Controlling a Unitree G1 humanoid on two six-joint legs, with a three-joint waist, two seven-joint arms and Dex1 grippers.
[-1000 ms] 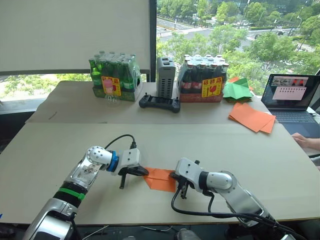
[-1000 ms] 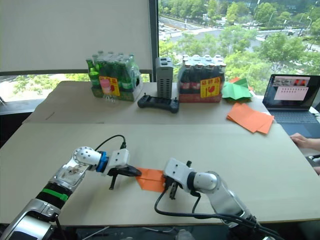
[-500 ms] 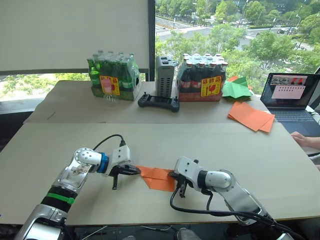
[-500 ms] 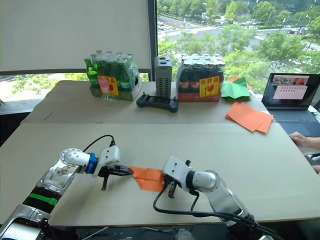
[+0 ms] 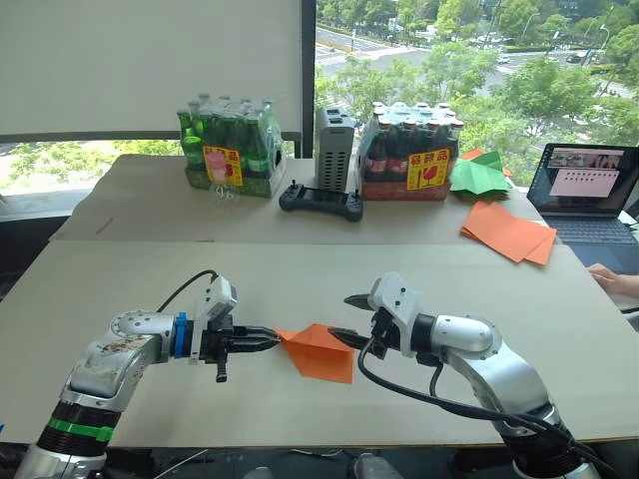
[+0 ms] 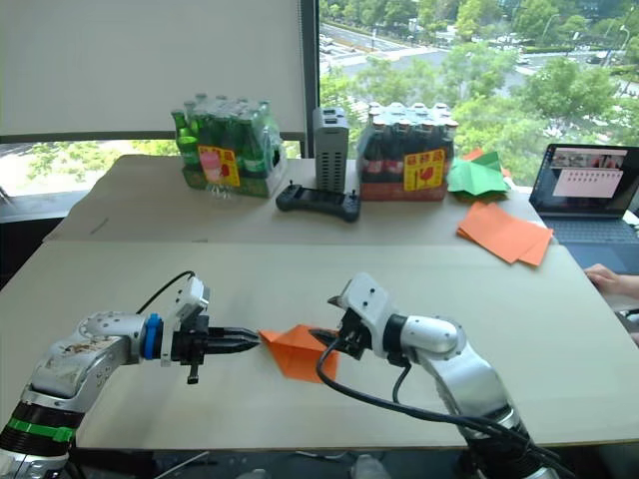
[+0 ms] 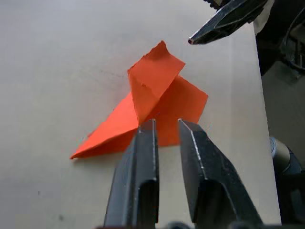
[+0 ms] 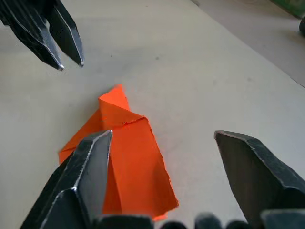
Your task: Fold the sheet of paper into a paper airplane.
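Observation:
The sheet of paper (image 5: 318, 350) lies on the near table, folded into a small orange pointed wedge with one flap standing up: the paper airplane (image 7: 157, 102). My left gripper (image 5: 270, 339) points at its left tip from just beside it. Its fingers (image 7: 147, 143) stand a narrow gap apart with nothing between them. My right gripper (image 5: 348, 319) hovers over the wedge's right side, wide open. One finger (image 8: 93, 162) reaches over the paper and the other (image 8: 248, 162) stands off to the side. The paper is loose on the table.
On the far table stand two shrink-wrapped bottle packs (image 5: 227, 155) (image 5: 411, 160), a grey box (image 5: 332, 150) and a black controller (image 5: 319, 203). Green paper shapes (image 5: 477, 175), a pile of orange sheets (image 5: 506, 232) and a laptop (image 5: 589, 195) are at the right. A person's hand (image 5: 614, 281) rests at the right edge.
Both grippers were shut at the paper's ends and have now opened. The left one and the right one lifted. A flap of the paper now stands up.

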